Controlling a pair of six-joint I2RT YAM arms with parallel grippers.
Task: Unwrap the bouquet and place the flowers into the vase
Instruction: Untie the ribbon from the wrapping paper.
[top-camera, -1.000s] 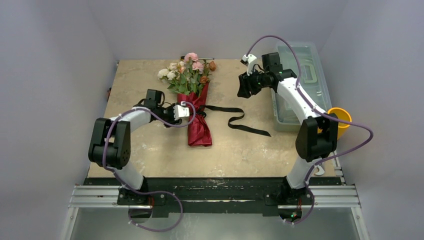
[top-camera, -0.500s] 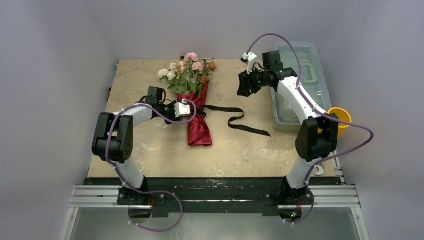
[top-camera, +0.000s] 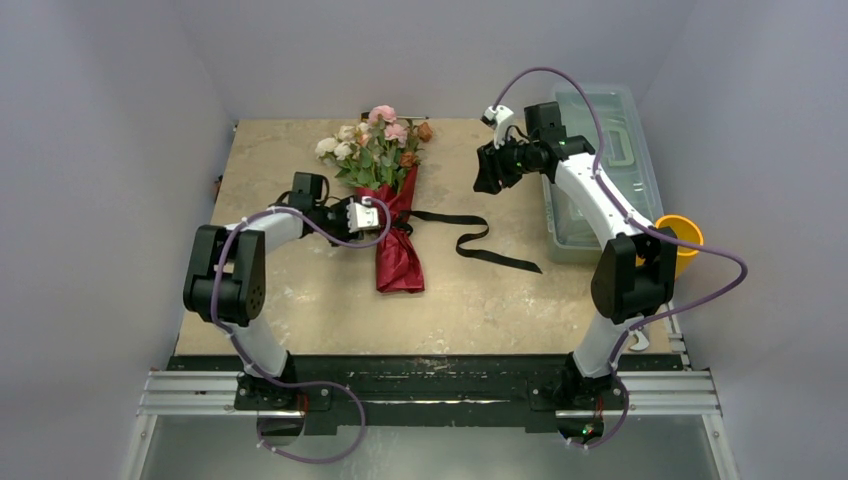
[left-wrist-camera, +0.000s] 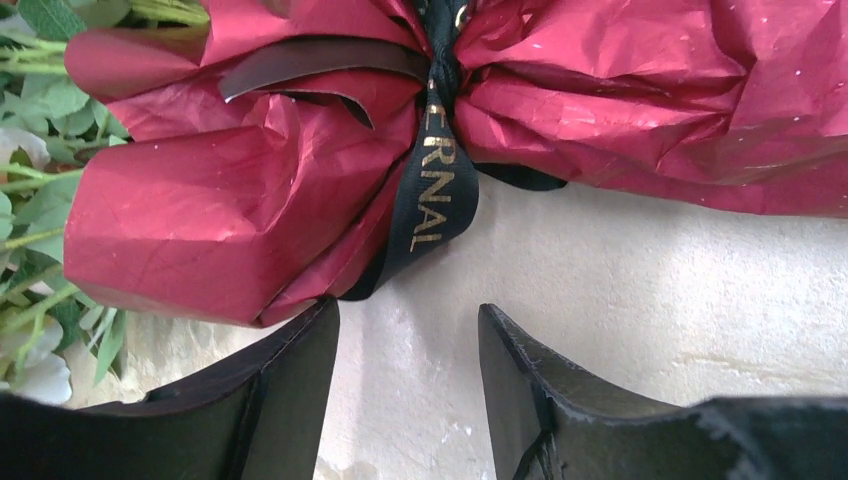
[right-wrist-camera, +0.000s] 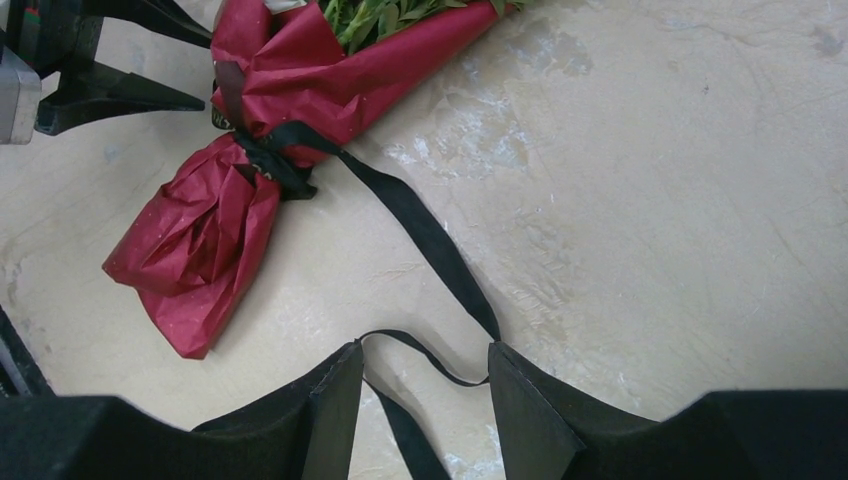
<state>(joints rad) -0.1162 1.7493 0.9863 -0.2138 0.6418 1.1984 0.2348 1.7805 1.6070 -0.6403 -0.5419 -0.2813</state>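
Observation:
The bouquet (top-camera: 392, 205) lies on the table, flowers (top-camera: 375, 140) at the far end, still in its maroon paper (left-wrist-camera: 250, 210) and tied at the waist with a black ribbon (left-wrist-camera: 435, 190) with gold lettering. My left gripper (top-camera: 377, 216) sits low at the bouquet's left side, right at the knot. In the left wrist view the left gripper (left-wrist-camera: 408, 310) is open, with only bare table between its fingers. The right gripper (top-camera: 484, 172) hangs above the table, open and empty (right-wrist-camera: 422, 350), over the ribbon's loose tail (right-wrist-camera: 430, 240). The yellow vase (top-camera: 681, 236) stands at the right edge behind the right arm.
A clear plastic box with a handle (top-camera: 600, 160) stands at the back right, next to the right arm. The ribbon's tail (top-camera: 480, 245) trails rightwards across the tabletop (top-camera: 300, 300). Grey walls close in the left, right and far sides.
My left gripper has edged towards the bouquet's knot and opened slightly wider. The right arm shifted very little. The bouquet has not moved.

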